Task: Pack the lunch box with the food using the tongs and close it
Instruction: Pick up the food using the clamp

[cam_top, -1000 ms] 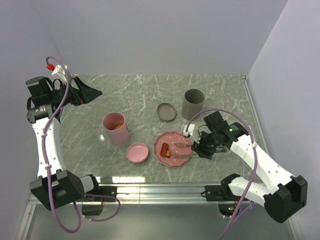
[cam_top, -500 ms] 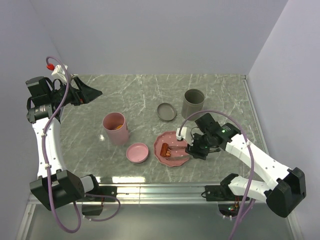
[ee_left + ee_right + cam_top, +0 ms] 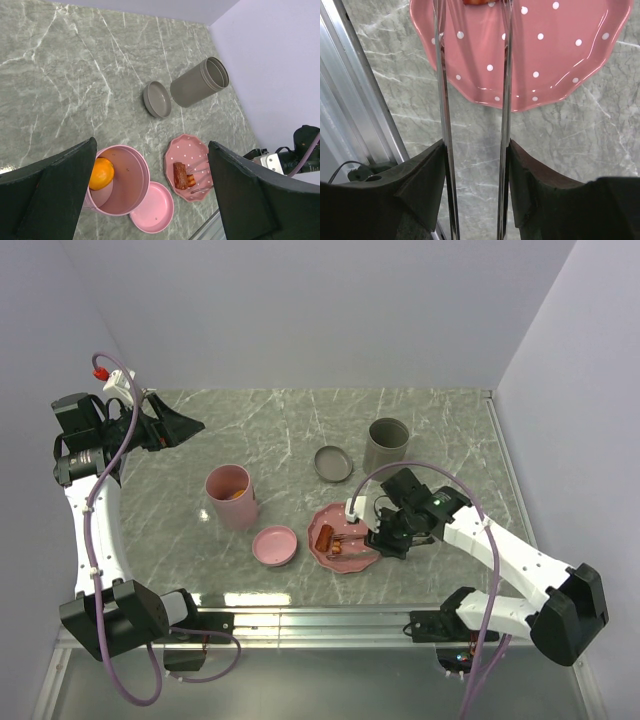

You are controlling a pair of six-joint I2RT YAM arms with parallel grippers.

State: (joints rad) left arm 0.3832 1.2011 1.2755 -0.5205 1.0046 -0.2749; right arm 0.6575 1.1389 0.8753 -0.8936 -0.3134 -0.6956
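Right arm (image 3: pixel 470 530) has shifted slightly left. The right fingers (image 3: pixel 420 180) now sit nearer the pink plate (image 3: pixel 345 562), at its right rim. I see the tongs (image 3: pixel 352 536) squeezed slightly narrower. Their tips have advanced over the plate to the sausage bits (image 3: pixel 325 537); contact unclear.

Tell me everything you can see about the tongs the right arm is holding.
The tongs are two thin, shiny metal arms running nearly parallel with a gap between them. The right gripper clamps them from outside, one dark finger against each arm. Their joined end sticks out behind the gripper. The tips reach over the pink dotted plate, ending by the reddish-brown sausage piece on it; whether they touch it cannot be told.
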